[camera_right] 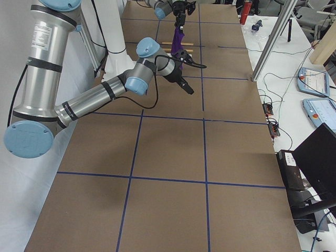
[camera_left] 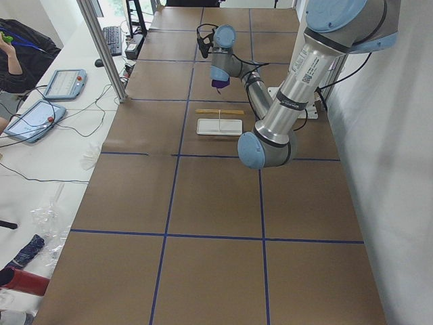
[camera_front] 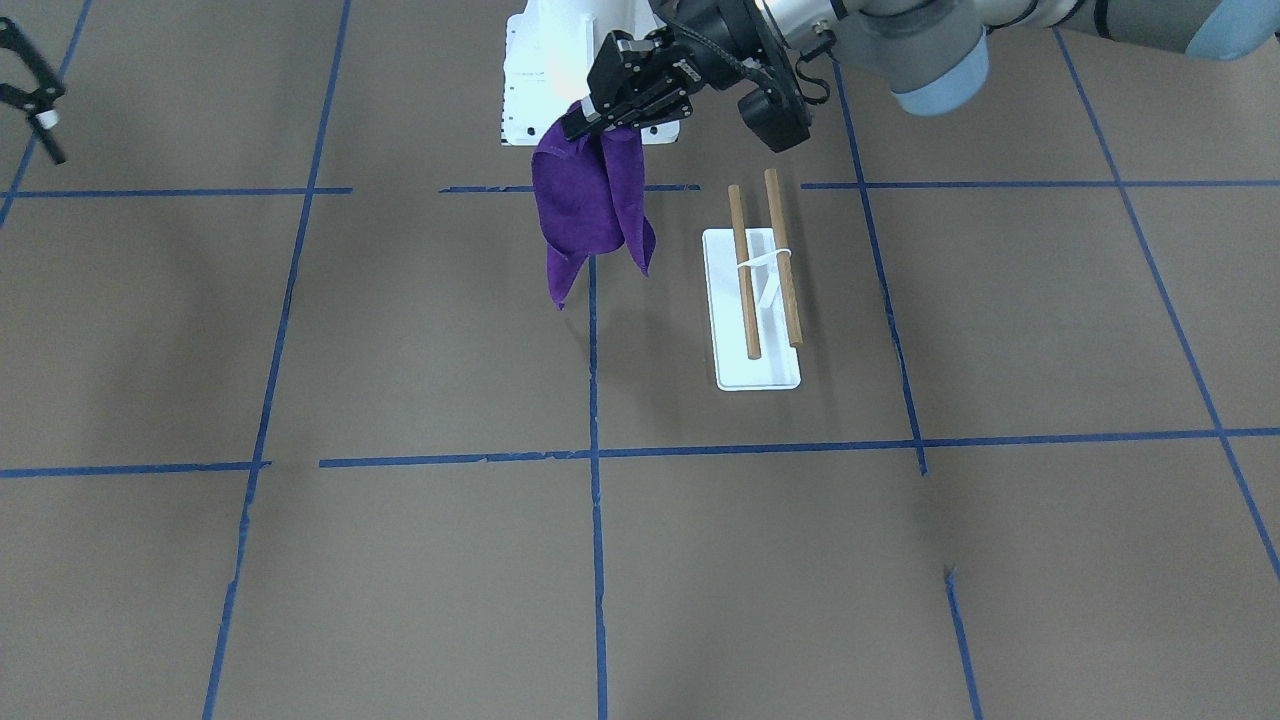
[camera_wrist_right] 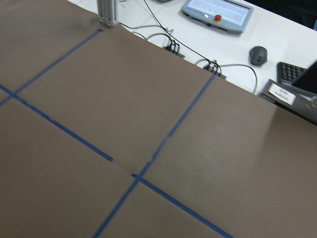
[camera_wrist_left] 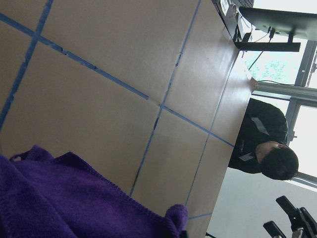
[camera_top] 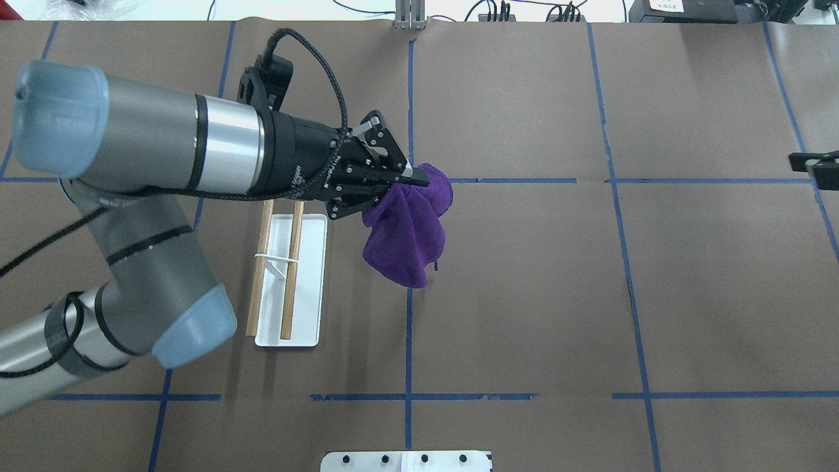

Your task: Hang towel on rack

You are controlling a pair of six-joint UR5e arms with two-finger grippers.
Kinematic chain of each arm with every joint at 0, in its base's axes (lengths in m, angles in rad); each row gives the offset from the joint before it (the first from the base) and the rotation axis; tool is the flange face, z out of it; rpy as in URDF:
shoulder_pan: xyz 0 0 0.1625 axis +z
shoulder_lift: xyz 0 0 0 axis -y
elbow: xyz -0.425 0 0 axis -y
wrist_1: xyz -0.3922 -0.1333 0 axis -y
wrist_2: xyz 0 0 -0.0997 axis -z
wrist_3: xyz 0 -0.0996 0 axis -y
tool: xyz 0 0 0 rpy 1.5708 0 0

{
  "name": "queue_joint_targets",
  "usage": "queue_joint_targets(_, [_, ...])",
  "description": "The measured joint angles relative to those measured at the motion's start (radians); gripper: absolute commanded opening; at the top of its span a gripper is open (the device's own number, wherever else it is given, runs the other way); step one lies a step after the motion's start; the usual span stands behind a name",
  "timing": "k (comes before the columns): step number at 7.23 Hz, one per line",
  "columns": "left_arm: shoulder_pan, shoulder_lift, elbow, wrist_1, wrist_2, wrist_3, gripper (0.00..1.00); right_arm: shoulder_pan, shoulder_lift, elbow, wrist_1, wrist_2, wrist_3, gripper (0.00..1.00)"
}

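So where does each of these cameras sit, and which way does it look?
Front-facing: across the table, facing the robot; left gripper holds the purple towel beside the rack.
Overhead: behind the robot, looking down; left arm, same towel and rack.
Exterior left: table's end; left arm near.
Exterior right: opposite end; right arm near.
Left wrist: looks past the towel at table and a person.
Right wrist: taped table, a desk's control pad; no robot parts.
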State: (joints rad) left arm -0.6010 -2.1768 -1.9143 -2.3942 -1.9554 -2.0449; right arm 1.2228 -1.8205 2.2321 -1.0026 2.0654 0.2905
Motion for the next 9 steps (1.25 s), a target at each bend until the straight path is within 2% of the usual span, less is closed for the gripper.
queue_joint_targets(2, [0.220, 0.001, -0.105, 0.200, 0.407, 0.085, 0.00, 0.164, -0.054, -0.165, -0.004, 0.132, -0.099, 1.00])
queue_joint_targets(3, [0.323, 0.001, -0.132, 0.303, 0.614, 0.149, 0.00, 0.198, -0.083, -0.210, -0.009, 0.160, -0.109, 1.00])
queue_joint_targets(4, [0.381, 0.002, -0.150, 0.396, 0.743, 0.195, 0.00, 0.211, -0.109, -0.229, -0.026, 0.172, -0.115, 1.00])
queue_joint_targets(5, [0.407, 0.003, -0.175, 0.501, 0.816, 0.237, 0.00, 0.216, -0.122, -0.237, -0.076, 0.175, -0.133, 1.00])
queue_joint_targets(7, [0.422, 0.020, -0.233, 0.682, 0.896, 0.307, 0.00, 0.214, -0.108, -0.237, -0.231, 0.178, -0.190, 1.00])
queue_joint_targets(9, [0.421, 0.097, -0.259, 0.736, 0.942, 0.335, 0.00, 0.197, -0.055, -0.233, -0.422, 0.178, -0.206, 1.00])
